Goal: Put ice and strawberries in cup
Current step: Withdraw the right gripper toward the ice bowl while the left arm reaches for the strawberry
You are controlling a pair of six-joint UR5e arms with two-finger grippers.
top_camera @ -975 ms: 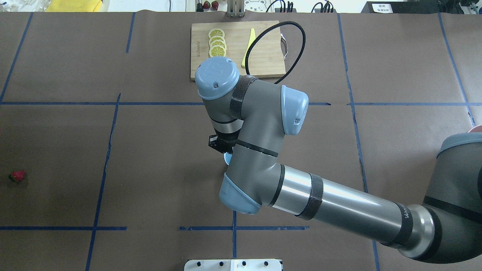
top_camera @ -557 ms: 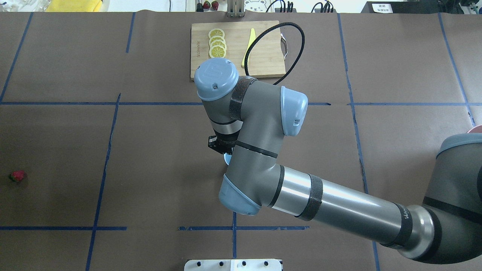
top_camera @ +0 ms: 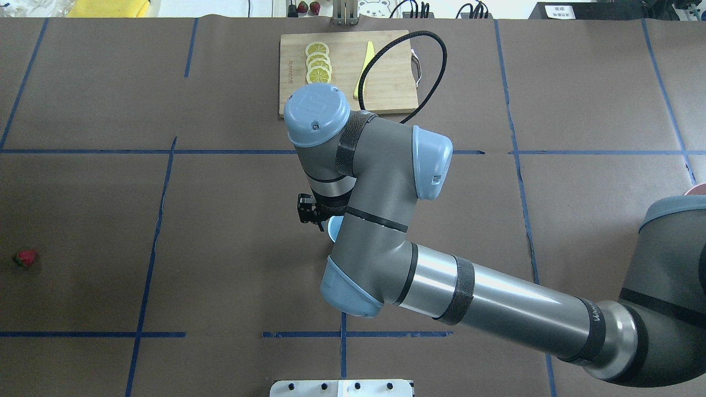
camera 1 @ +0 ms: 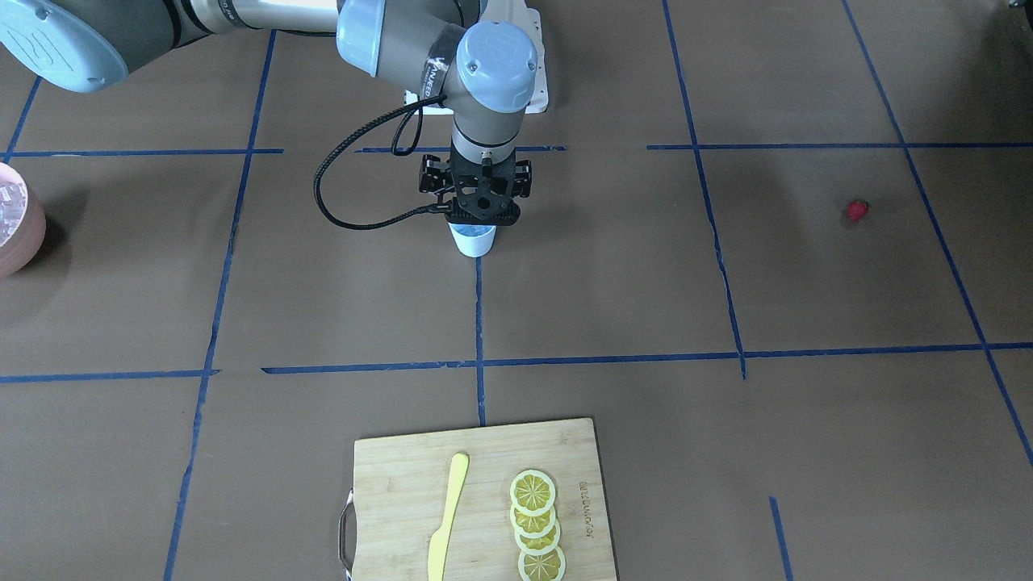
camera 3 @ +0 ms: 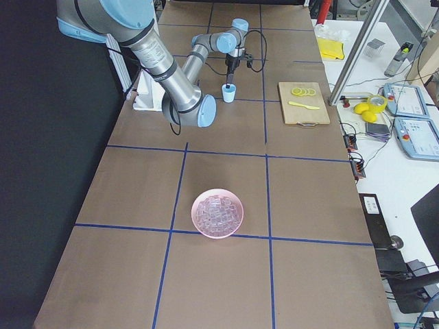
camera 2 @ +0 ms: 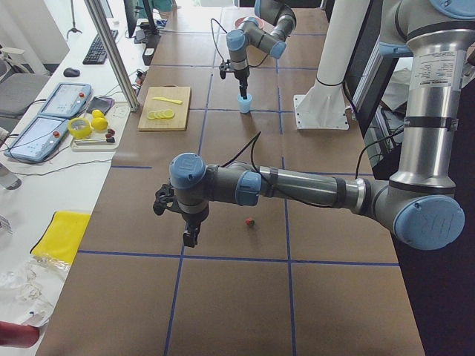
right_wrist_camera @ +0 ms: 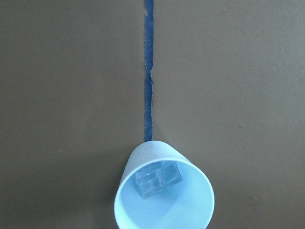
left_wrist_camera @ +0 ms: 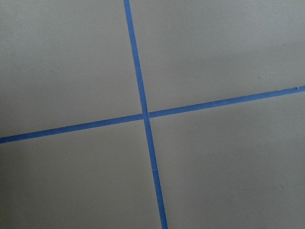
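ice is seen at the bottom of the cup, as a few small clear cubes packed close together. the cup is stood upright on a blue tape line near the middle of the table. the right gripper is held just above the cup's mouth. whether its jaws are apart or together cannot be told, because the fingertips are not shown clearly in any view. the ice step looks partly done. to do it well, the gripper should be lifted straight up, so the light cup is not bumped or tipped. more ice is kept in the pink bowl, well apart from the cup on the robot's right side.

the strawberry is seen lying on the table, well apart from the cup, on the robot's left side. it is not yet in the cup. the left gripper is hung near it, and its jaws cannot be judged either. a cutting board with lemon slices and a yellow knife is laid across the table from the robot. the right arm over the cup may be in the way when the strawberry is brought.
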